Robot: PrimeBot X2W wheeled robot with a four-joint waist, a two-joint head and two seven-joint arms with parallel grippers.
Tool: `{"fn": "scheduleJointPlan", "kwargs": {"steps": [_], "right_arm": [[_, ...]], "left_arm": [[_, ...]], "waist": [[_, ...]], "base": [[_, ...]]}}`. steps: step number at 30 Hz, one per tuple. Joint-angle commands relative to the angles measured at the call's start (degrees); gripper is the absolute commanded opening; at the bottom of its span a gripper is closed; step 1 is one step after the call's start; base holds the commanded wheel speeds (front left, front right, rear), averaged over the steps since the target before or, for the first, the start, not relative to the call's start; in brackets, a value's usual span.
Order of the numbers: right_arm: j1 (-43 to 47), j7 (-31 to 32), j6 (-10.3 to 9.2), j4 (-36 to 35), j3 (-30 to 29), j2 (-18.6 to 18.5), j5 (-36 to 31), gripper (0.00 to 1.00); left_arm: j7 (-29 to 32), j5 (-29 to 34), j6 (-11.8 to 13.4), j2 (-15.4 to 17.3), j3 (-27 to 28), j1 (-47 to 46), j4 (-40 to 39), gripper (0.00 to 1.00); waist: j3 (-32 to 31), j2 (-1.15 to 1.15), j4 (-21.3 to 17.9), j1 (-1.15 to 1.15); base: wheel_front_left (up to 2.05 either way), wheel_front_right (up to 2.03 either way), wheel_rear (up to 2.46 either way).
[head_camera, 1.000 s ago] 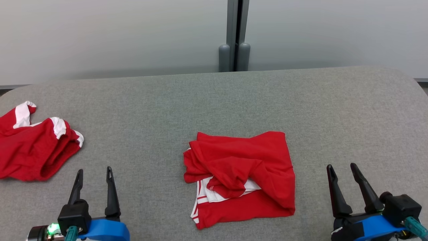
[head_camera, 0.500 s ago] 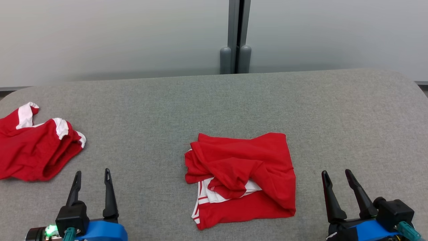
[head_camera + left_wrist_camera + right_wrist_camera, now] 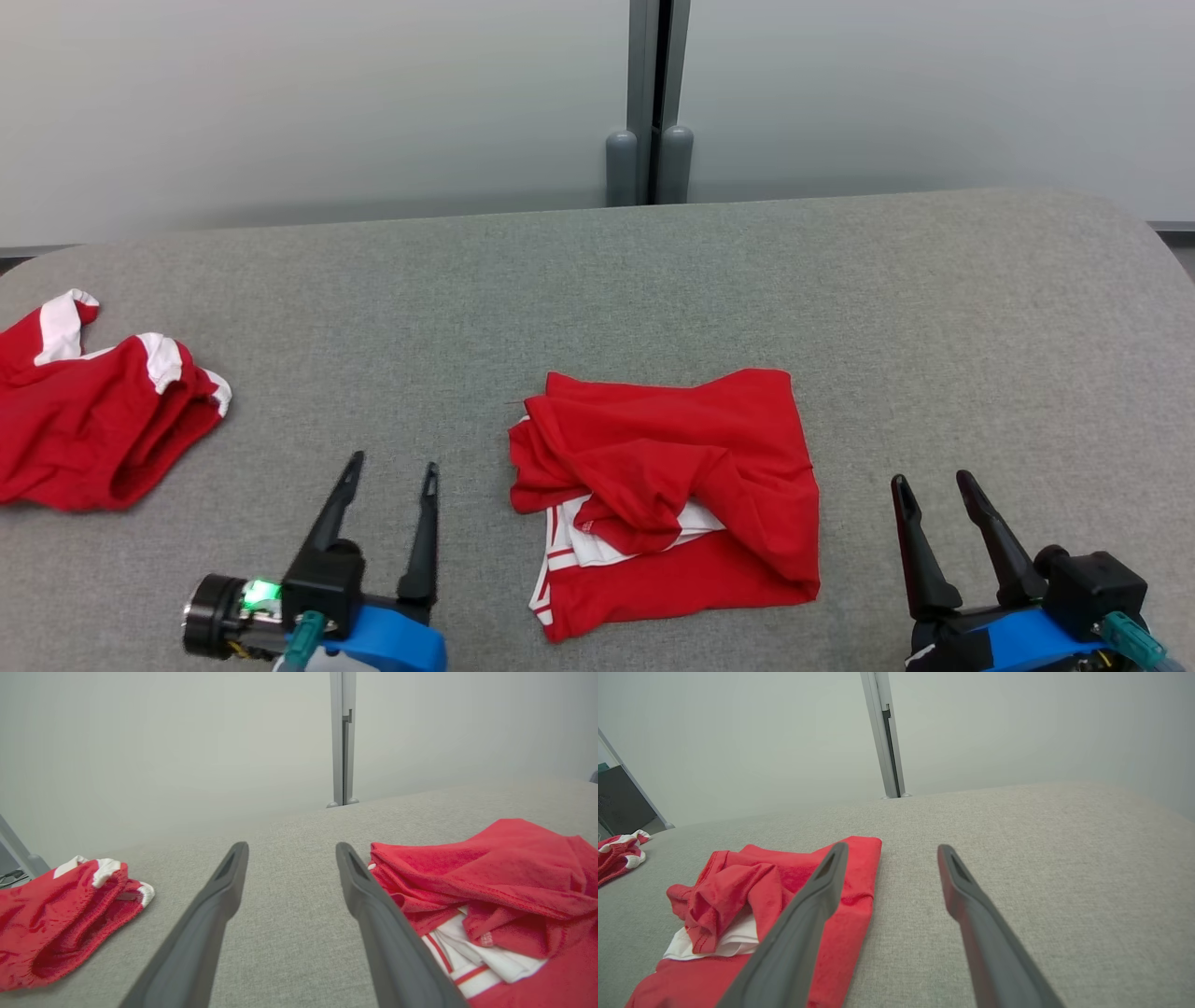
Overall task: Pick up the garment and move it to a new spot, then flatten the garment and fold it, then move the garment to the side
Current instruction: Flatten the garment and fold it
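Note:
A red garment with white trim (image 3: pixel 667 495) lies folded in a rough square on the grey table (image 3: pixel 597 280), a little in front of centre. My left gripper (image 3: pixel 390 467) is open just to its left, fingers pointing away from me, empty. In the left wrist view the garment (image 3: pixel 490 891) lies right beside the right finger (image 3: pixel 373 905). My right gripper (image 3: pixel 929 481) stands open to the garment's right, empty. The right wrist view has the garment (image 3: pixel 752 896) at lower left, partly behind the left finger (image 3: pixel 808 919).
A second red and white garment (image 3: pixel 93 420) lies crumpled at the table's left edge, also seen as a red heap (image 3: pixel 60 914) in the left wrist view. A grey wall with a vertical post (image 3: pixel 649 103) stands behind the table.
My left gripper has moved to the right, toward the folded garment. The right gripper has drawn back slightly. The garment has not moved.

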Motion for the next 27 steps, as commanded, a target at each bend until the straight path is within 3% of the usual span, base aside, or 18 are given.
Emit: {"fn": "scheduleJointPlan", "kwargs": {"steps": [1, 9, 27], "right_arm": [[-0.65, -0.28, 0.01, 0.12, 0.05, -0.26, 0.30, 1.00], [-1.38, -0.28, 0.01, 0.30, 0.28, -0.36, 0.63, 1.00], [-3.11, -0.29, 0.01, 0.81, 1.87, -0.04, 1.49, 1.00]], "left_arm": [[-0.26, 0.62, -1.01, -0.09, -1.75, -1.35, 0.80, 1.00], [0.79, -0.54, -3.92, -1.39, -11.46, -4.64, 4.52, 1.00], [3.03, -6.65, -4.31, -2.64, -24.93, -9.46, 16.77, 1.00]], "waist": [[0.04, 0.00, -0.17, 0.00], [0.38, 0.00, -1.53, 0.00], [2.03, 0.00, -5.47, 0.00]], "base": [[0.00, 0.00, 0.00], [0.00, 0.00, 0.00], [0.00, 0.00, 0.00]]}}
